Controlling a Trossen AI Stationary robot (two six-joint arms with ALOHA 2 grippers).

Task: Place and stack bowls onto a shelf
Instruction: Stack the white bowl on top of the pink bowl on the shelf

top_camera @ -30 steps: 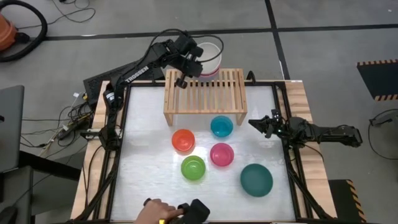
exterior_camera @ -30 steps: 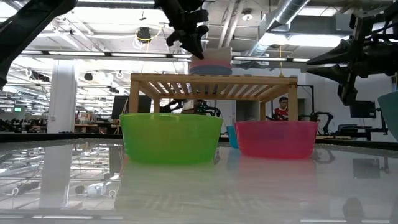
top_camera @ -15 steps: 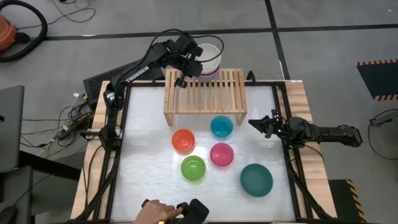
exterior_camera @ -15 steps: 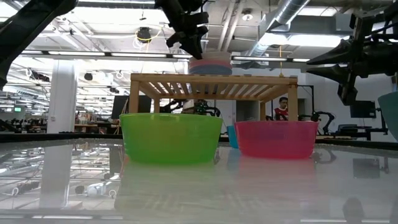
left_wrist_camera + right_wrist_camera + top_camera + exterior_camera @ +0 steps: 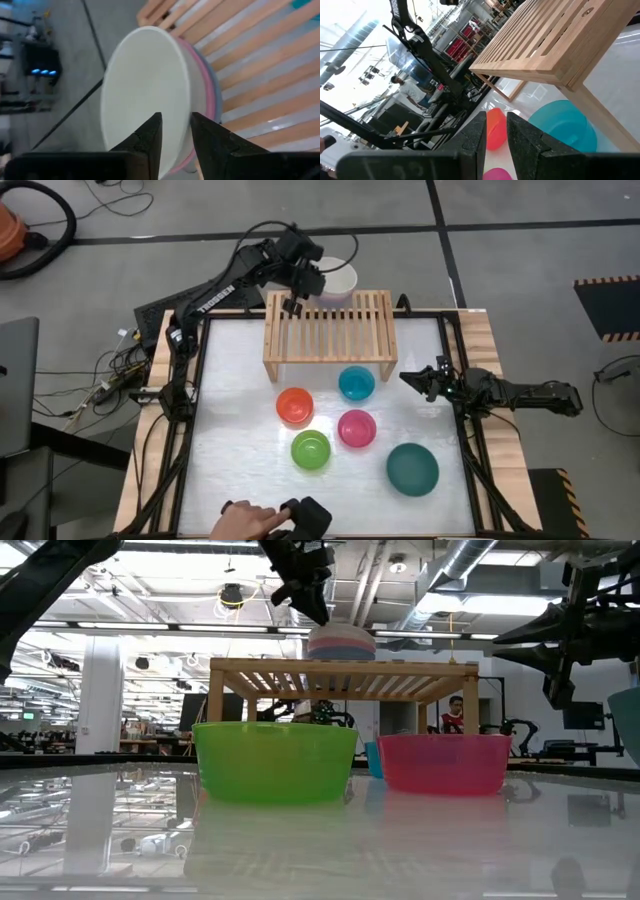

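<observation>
A nested stack of three larger bowls, cream-white point(image 5: 338, 278) inside pink inside blue, stands at the far edge of the light-wood shelf point(image 5: 328, 330); in the low view the stack point(image 5: 340, 643) shows at the shelf top point(image 5: 340, 667). My left gripper point(image 5: 305, 280) is opening at its rim. On the table in front of the shelf sit the red point(image 5: 295, 406), cyan point(image 5: 356, 383), magenta point(image 5: 356, 427), lime green point(image 5: 311, 450) and dark teal point(image 5: 412, 468) bowls, each on its base. My right gripper point(image 5: 420, 378) waits part open at the table's right edge. My left gripper point(image 5: 176, 145) has let go of the stack's rim point(image 5: 186, 131) on its left side, one finger point(image 5: 150, 140) inside the cream-white bowl and the other point(image 5: 210, 145) outside past the pink rim. It comes slanting down from the table's left. The stack's bottom is at the shelf's slats; whether it rests there I cannot tell.
A person's hand point(image 5: 250, 520) with a dark device lies at the table's near edge. The shelf's slatted top is bare in front of the stack. The four small bowls cluster mid-table, and bare table lies to their left.
My left gripper has shifted slightly toward the far edge and turned. The bowl stack has come down and tipped closer to level at the shelf's far edge. The hand at the near edge has moved a little.
</observation>
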